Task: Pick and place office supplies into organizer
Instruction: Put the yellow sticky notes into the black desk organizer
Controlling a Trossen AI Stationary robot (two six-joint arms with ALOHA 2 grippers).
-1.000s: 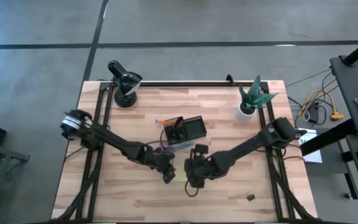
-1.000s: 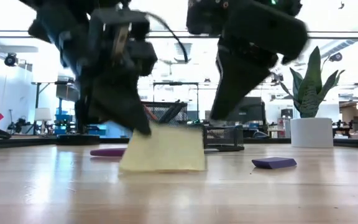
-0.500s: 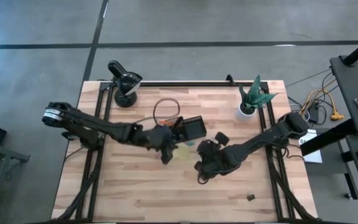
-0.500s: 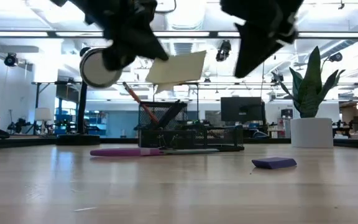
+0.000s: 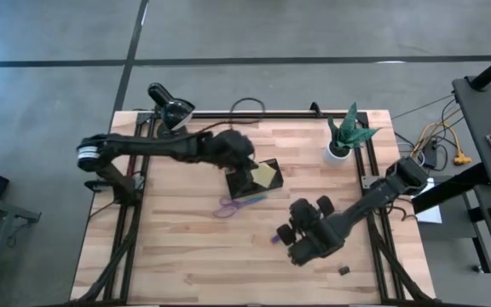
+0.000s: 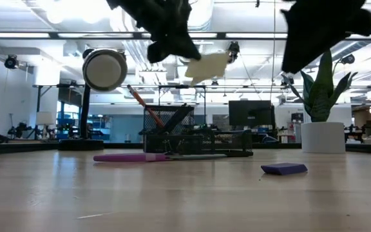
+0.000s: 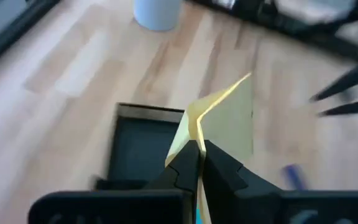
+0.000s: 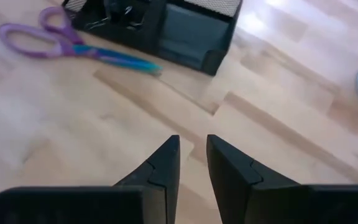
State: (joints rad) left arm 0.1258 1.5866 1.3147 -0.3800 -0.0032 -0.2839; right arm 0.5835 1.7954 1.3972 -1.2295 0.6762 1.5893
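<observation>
The left end effector (image 7: 199,163) pinches the yellow sticky-note pad (image 7: 219,121) right above the organizer (image 5: 256,177). It should go down slowly over the empty part, then let go. The right end effector (image 8: 192,163), a little spread, holds nothing.

Overhead, table-level, 2 wrist views share organizer (image 5: 257,177).

Your high view is evenly lit and sharp, with only soft shadows under the arms on the table (image 5: 186,264). The low view is backlit: ceiling lights (image 6: 44,16) blow out the top, both arms read as black silhouettes, and the near tabletop is out of focus with a glossy sheen. The left wrist view is motion-blurred; the background is smeared. The right wrist view is soft, with glare on the wood near the organizer (image 8: 191,31).
</observation>
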